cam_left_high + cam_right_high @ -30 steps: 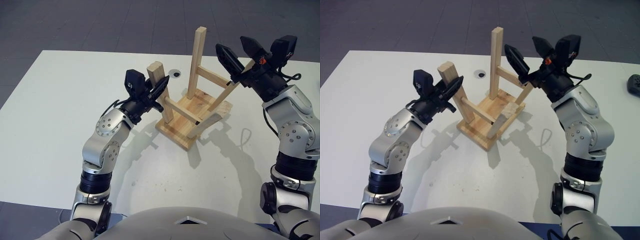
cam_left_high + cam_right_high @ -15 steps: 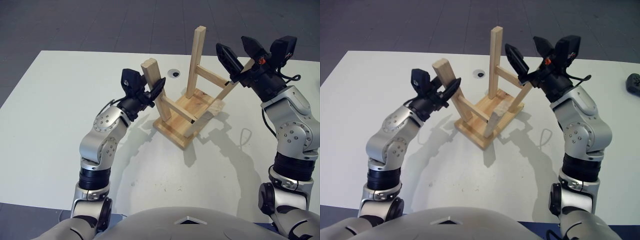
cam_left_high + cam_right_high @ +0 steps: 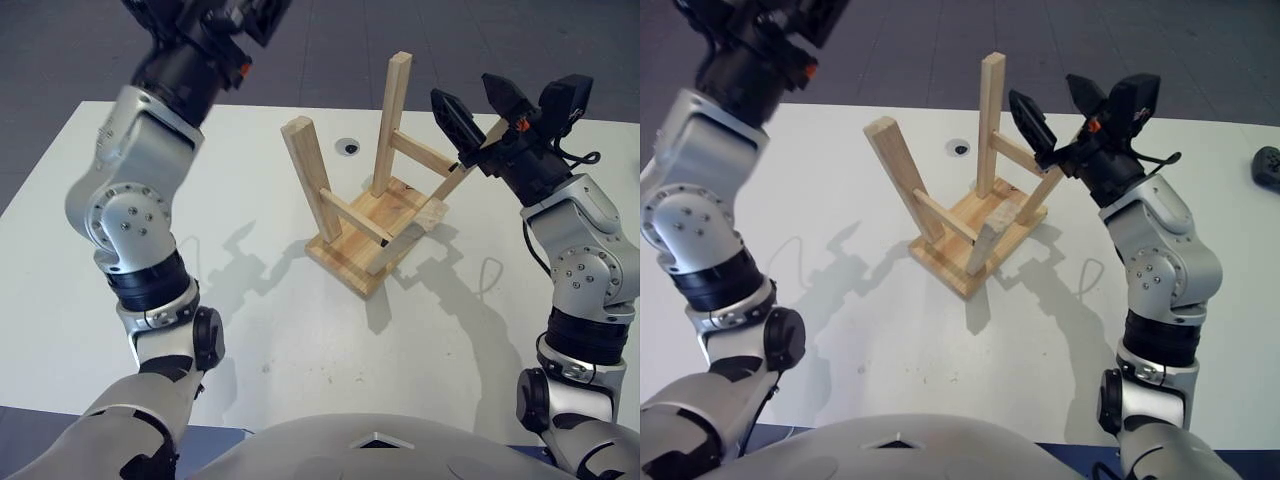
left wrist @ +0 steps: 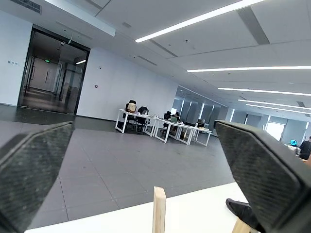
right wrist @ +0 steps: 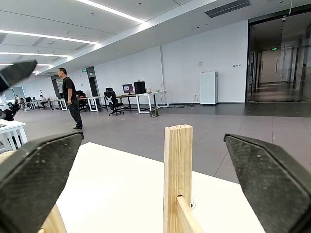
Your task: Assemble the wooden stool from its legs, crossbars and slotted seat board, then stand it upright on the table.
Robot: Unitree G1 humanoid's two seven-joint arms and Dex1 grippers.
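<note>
A wooden stool [image 3: 372,215] rests upside down near the middle of a white worktop [image 3: 300,340]. Its seat board [image 3: 350,265] lies flat on the surface and its legs point up, joined by crossbars. The leg nearest the robot's left [image 3: 311,178] leans outward; the far leg [image 3: 394,118] stands straight.

The right gripper [image 3: 460,88] hovers at the top of the right-hand leg, fingers spread and grasping nothing. We cannot tell whether a finger touches the wood. The left gripper [image 4: 143,127] is raised high above the worktop, well apart from the stool, and is likewise released and empty.

We judge the joining to be mostly done, with turning the stool onto its feet not yet done. To do that well, we would first press the leaning leg square into its slot. Then we would have each gripper clench a leg low down, close to the seat board, on opposite sides. We would roll the stool slowly over one edge of the seat, so no crossbar pulls out of its joint.
</note>
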